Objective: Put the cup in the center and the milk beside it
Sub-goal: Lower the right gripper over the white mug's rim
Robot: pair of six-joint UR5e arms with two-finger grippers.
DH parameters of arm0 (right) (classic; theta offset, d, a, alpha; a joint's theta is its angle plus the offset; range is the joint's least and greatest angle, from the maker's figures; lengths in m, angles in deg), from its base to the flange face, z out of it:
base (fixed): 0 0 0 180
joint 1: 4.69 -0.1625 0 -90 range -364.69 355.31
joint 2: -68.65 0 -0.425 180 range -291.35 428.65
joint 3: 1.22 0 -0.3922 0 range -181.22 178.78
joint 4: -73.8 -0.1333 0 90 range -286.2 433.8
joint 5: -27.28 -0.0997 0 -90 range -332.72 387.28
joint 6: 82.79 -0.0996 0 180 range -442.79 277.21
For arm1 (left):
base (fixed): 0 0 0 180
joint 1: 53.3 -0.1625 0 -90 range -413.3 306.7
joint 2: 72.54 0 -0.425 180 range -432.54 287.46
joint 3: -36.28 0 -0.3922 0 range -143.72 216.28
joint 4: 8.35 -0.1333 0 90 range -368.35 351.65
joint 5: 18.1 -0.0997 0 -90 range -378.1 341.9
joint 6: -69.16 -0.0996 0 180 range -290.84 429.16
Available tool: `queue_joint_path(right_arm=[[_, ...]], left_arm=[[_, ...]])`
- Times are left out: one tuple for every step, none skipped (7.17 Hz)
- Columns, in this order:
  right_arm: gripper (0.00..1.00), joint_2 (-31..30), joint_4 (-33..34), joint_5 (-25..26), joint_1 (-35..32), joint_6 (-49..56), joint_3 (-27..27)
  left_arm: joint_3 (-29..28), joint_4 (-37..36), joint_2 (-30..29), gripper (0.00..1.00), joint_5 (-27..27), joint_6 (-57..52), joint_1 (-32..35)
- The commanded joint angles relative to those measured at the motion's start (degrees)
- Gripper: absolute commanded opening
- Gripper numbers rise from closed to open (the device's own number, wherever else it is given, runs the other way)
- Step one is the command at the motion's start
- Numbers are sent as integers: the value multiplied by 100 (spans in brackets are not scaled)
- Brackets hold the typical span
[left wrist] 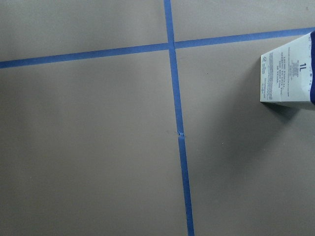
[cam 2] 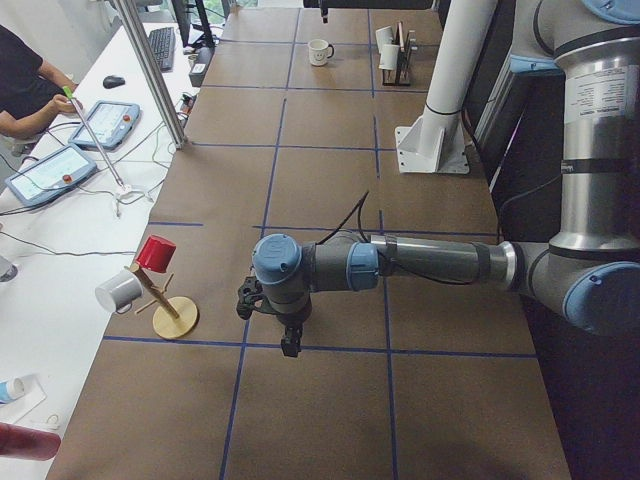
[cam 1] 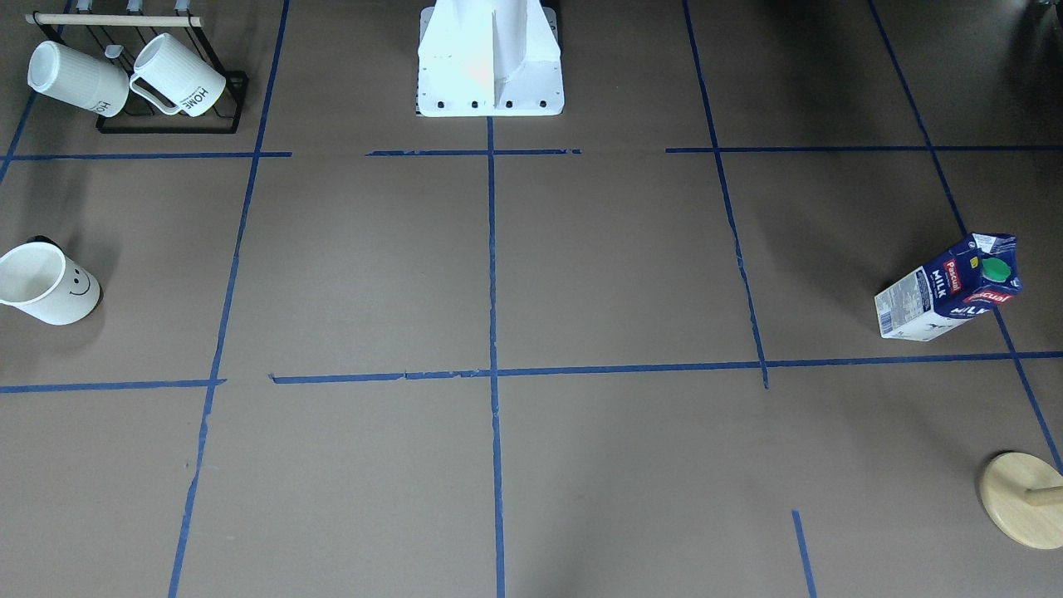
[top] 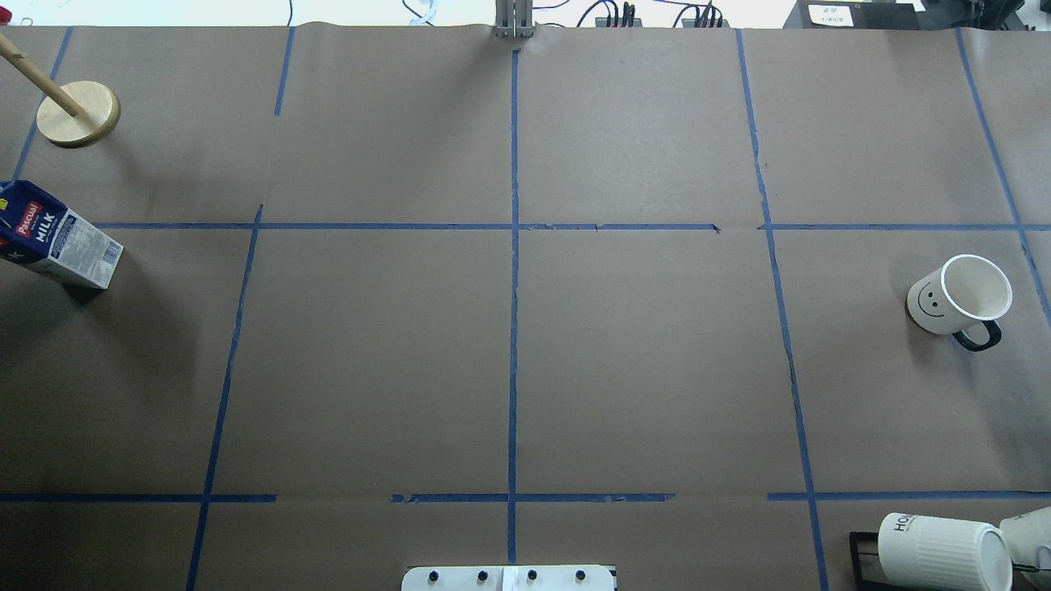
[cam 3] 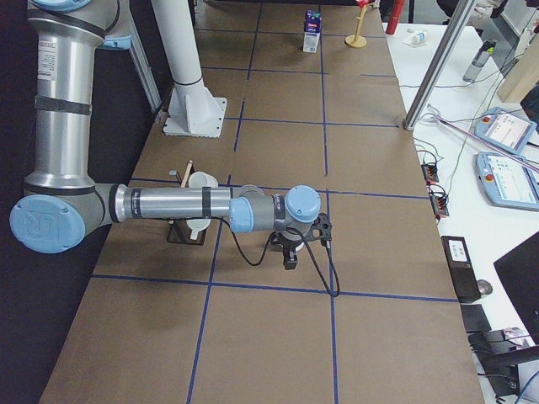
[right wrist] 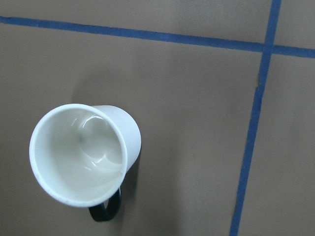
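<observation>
The cup [right wrist: 81, 155] stands upright just below our right gripper [cam 3: 290, 259], the nearer one; whether that gripper is spread or closed we cannot tell.

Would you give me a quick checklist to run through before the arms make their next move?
1. Cup upright and empty: ok.
2. Milk upright, cap on: ok.
3. Center free of things: ok.
4. Cup in right wrist view: ok.
5. Milk centred in left wrist view: not ok, only at the edge.
6. Left gripper and right gripper open: cannot tell.
</observation>
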Motion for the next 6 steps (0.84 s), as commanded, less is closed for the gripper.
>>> queue_joint_path(right_arm=[[98, 178, -1754, 69, 437, -1481, 698], [98, 179, -1996, 78, 595, -1783, 797], [98, 179, -2008, 278, 788, -1786, 833], [98, 179, -2008, 506, 1007, -1786, 851], [62, 179, -2008, 604, 1088, -1786, 912], [10, 179, -2016, 614, 1088, -1786, 947]], left_arm=[[24, 2, 47, 100, 9, 5, 3], [50, 2, 47, 100, 9, 5, 3], [59, 2, 56, 100, 9, 5, 3], [59, -7, 47, 100, 9, 5, 3], [59, 2, 56, 100, 9, 5, 3], [59, -7, 56, 100, 9, 5, 3]])
